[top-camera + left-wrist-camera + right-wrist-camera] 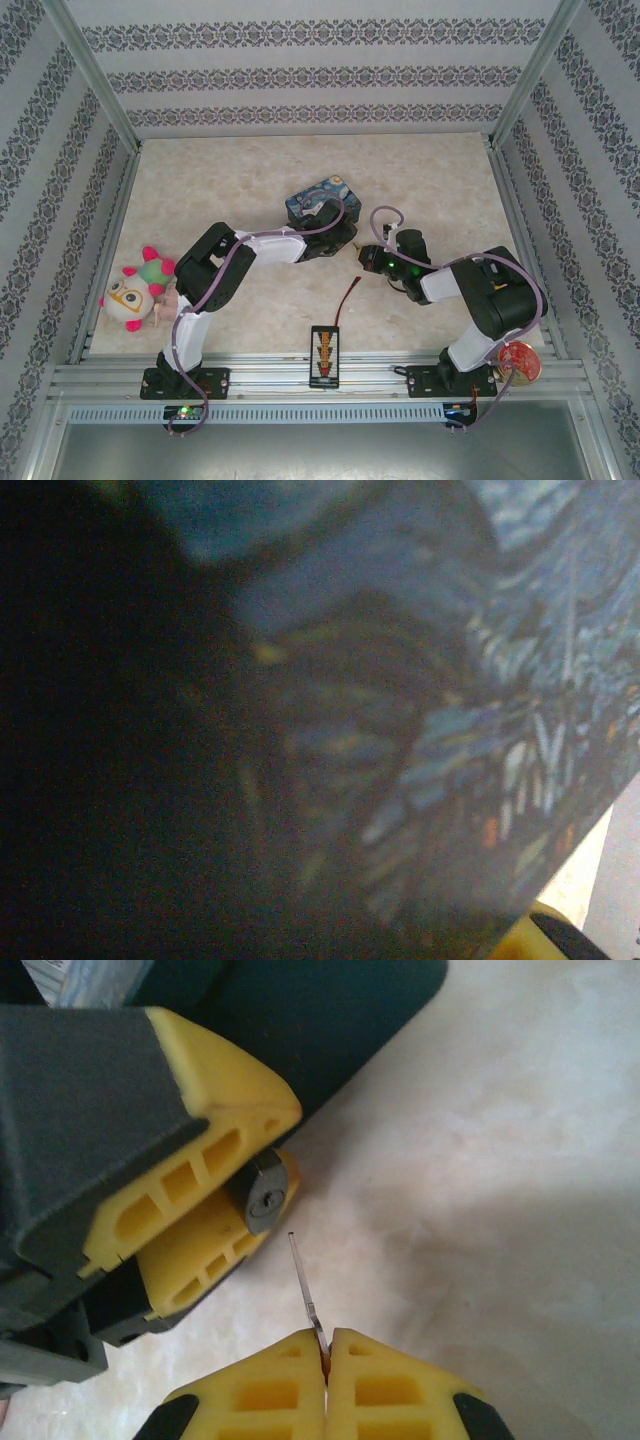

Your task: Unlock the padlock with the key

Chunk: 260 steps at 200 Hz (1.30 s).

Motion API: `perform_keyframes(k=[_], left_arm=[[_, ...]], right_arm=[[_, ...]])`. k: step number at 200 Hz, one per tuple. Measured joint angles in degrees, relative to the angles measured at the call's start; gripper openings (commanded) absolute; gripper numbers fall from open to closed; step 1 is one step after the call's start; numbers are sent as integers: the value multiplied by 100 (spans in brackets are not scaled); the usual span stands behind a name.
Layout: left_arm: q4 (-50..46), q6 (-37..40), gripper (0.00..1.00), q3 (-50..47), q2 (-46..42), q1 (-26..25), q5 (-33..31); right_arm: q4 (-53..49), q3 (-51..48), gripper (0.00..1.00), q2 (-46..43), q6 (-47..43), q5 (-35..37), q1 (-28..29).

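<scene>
In the right wrist view, the small dark grey padlock is clamped between the yellow fingers of my left gripper, with its keyhole end turned toward the camera. My right gripper is shut on the key, pinching its head. The thin blade sticks out up and to the left. Its tip stops a short gap below and right of the keyhole and does not touch it. The padlock's shackle is hidden behind the left fingers. From above, the two grippers meet at mid-table, with the right gripper just right of the left one.
A blue painted tin sits right behind the left gripper and appears blurred and close in the left wrist view. A plush toy lies at the left edge. A black connector board with a red-and-black wire sits near the front.
</scene>
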Motion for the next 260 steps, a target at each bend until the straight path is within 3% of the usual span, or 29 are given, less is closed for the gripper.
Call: perform_keyframes(k=[260], left_arm=[[105,-90,0,-24,0,11,-66]], right_arm=[[466,210,0,479,258,-107,-2]])
